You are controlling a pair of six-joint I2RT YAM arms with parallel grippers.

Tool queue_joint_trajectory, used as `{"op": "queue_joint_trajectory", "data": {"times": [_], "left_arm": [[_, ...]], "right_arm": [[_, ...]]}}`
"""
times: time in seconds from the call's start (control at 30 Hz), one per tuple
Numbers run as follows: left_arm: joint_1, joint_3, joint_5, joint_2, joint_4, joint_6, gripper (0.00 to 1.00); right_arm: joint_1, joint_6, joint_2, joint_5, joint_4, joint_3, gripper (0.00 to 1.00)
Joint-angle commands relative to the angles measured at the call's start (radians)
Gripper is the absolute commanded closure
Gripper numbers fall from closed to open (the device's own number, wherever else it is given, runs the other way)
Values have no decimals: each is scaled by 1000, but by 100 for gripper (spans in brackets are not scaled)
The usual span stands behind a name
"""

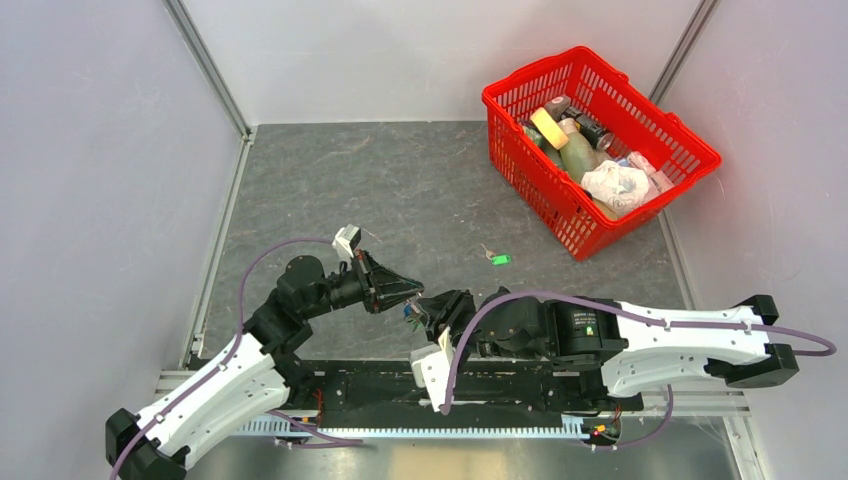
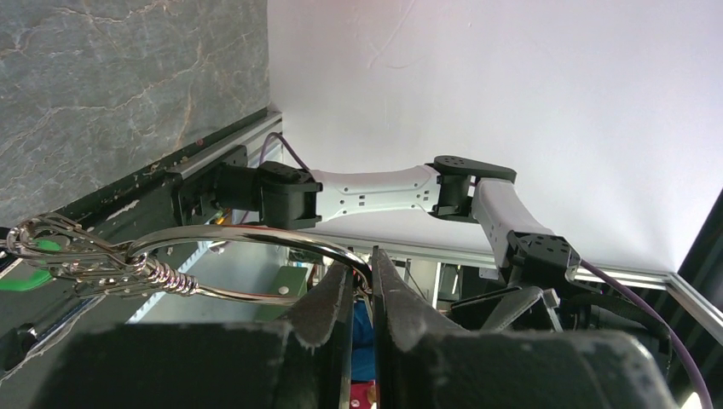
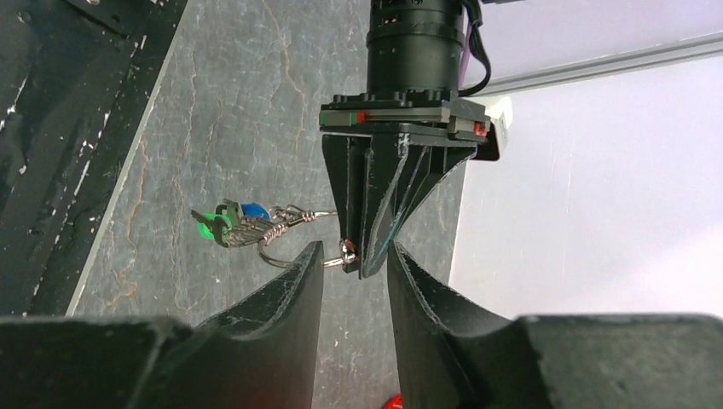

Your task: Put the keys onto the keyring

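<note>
My left gripper (image 1: pixel 410 290) is shut on the thin silver keyring (image 2: pixel 256 239), pinching its wire at the fingertips and holding it above the table. Keys with green and blue heads (image 3: pixel 226 225) hang bunched at the ring's far side, beside a twisted wire section (image 2: pixel 162 274). My right gripper (image 3: pixel 354 253) is open, and its jaws stand on either side of the left gripper's tips (image 3: pixel 375 247) and the ring (image 3: pixel 274 258). It holds nothing. A loose key with a bright green head (image 1: pixel 499 259) lies on the grey table to the right of both grippers.
A red basket (image 1: pixel 540 195) holding bottles, cans and a crumpled white bag stands at the back right. White walls close in the table on three sides. The black base rail (image 1: pixel 450 385) runs along the near edge below both arms.
</note>
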Motion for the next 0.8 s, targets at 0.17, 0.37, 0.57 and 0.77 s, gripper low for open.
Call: {"op": "queue_joint_trajectory", "data": {"times": [0.17, 0.37, 0.57, 0.77], "left_arm": [[16, 5, 61, -22, 70, -32, 98], [18, 4, 68, -28, 70, -33, 98], [19, 4, 74, -34, 71, -36, 98], [19, 3, 78, -45, 70, -37, 98]], "right_arm": [[8, -74, 28, 56, -53, 51, 63], [10, -104, 45, 68, -47, 63, 66], [7, -111, 60, 68, -48, 78, 68], [7, -113, 76, 66, -74, 102, 72]]}}
